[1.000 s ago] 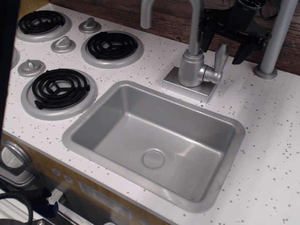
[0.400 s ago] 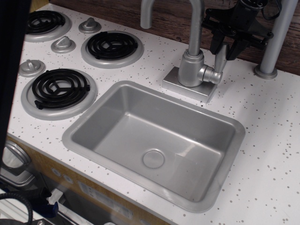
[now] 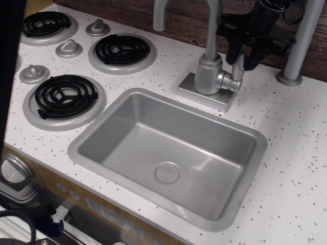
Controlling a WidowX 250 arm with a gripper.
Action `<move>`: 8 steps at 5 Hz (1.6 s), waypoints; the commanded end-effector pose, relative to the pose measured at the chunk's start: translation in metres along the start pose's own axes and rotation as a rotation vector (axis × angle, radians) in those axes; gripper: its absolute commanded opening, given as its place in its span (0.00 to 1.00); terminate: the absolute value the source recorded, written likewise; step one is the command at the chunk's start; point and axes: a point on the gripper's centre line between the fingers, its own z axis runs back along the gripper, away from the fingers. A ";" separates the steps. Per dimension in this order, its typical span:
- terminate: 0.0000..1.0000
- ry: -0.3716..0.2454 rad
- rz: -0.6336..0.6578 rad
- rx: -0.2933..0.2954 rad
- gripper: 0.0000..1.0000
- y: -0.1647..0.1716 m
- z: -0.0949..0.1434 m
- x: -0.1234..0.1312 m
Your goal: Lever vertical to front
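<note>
The lever (image 3: 238, 67) is a short silver-grey rod standing nearly upright from a round hub (image 3: 230, 81) on the right side of the faucet body (image 3: 208, 74). My black gripper (image 3: 241, 55) comes down from the top right and its two fingers are closed on the lever's upper part, one finger (image 3: 230, 52) on its left and one (image 3: 252, 57) on its right. The lever's top shows between the fingers. The tall curved spout (image 3: 212, 25) rises just left of the gripper.
A grey sink basin (image 3: 168, 153) lies in front of the faucet. Black coil burners (image 3: 64, 94) and silver stove knobs (image 3: 69, 48) fill the left. A grey post (image 3: 299, 46) stands right of the gripper. A dark wood wall (image 3: 184, 18) runs behind.
The gripper went from open behind the lever to closed around it. The lever has tipped forward a little.
</note>
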 end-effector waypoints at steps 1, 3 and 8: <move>0.00 0.056 0.013 -0.052 0.00 0.009 0.011 -0.015; 0.00 0.115 0.021 -0.119 0.00 0.007 -0.013 -0.025; 0.00 0.098 0.047 -0.072 1.00 0.007 0.000 -0.029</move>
